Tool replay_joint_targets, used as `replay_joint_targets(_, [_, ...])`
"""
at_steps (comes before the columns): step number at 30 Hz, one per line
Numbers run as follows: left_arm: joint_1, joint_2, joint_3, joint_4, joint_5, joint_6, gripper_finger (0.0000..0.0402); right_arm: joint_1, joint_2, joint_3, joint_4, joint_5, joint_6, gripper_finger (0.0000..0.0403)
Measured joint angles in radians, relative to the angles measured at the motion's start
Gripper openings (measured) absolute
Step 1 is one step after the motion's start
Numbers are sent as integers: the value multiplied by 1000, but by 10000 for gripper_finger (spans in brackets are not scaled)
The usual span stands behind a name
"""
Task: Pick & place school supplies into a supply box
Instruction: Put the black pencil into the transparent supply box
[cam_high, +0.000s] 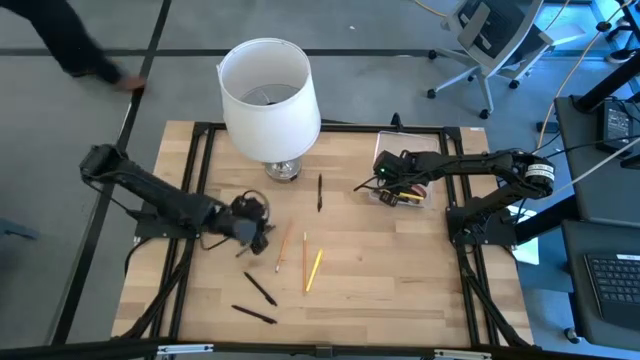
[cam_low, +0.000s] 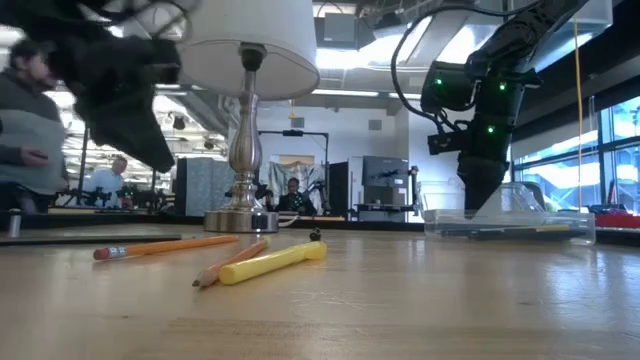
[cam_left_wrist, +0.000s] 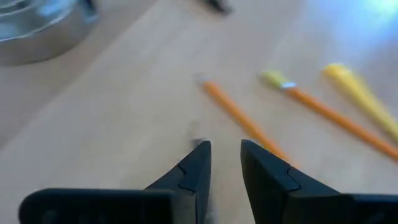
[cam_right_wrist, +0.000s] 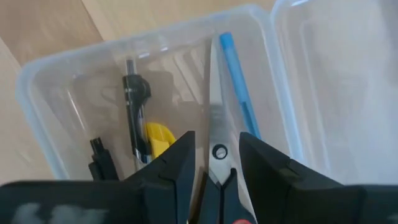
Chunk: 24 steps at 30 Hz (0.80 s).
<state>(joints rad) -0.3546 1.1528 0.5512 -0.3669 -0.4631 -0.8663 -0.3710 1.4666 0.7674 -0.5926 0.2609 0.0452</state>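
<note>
The clear supply box (cam_high: 404, 194) sits at the table's far right and holds a blue pen (cam_right_wrist: 236, 87), a black pen (cam_right_wrist: 134, 118) and a yellow item (cam_right_wrist: 158, 137). My right gripper (cam_right_wrist: 216, 135) hangs over the box (cam_right_wrist: 37, 71), part open above the red-handled scissors (cam_right_wrist: 214, 106). Loose on the wood lie orange pencils (cam_high: 283, 245), a yellow pen (cam_high: 314, 270) and black pens (cam_high: 260, 288). My left gripper (cam_high: 255, 228) is open and empty. It hovers above the table just left of the orange pencils (cam_left_wrist: 239, 115). My right gripper has its two fingers parted above the scissors near the pivot screw (cam_right_wrist: 219, 151), just ahead of the red handles. The fingers come from above, pointing down (cam_low: 475, 200). The shut blades (cam_right_wrist: 212, 74) lie along the inside of the box. Whether their tip touches the box floor I cannot tell.
A white-shaded lamp (cam_high: 268, 95) stands on a metal base (cam_low: 240, 215) at the table's far middle. A black pen (cam_high: 320, 192) lies between the lamp and the box. People and office chairs show in the room beyond the table.
</note>
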Motion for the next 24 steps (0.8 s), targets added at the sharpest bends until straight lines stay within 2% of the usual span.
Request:
replay_joint_targets(3, [-94, -29, -90, 147, -58, -7, 83, 0, 0, -9, 0, 0, 0, 129])
replay_joint_targets(7, [-206, -33, -168, 228, -172, -38, 81, 0, 0, -14, 10, 0, 0, 129])
replay_joint_targets(12, [-337, -33, -213, 238, -265, -86, 80, 0, 0, -14, 15, 0, 4, 129])
replay_joint_targets(18, [-521, -30, -239, 239, -425, -179, 83, 0, 0, -14, 16, 0, 6, 129])
replay_joint_targets(24, [-664, 39, -240, 229, -541, -274, 72, 0, 0, -14, 22, 0, 11, 129])
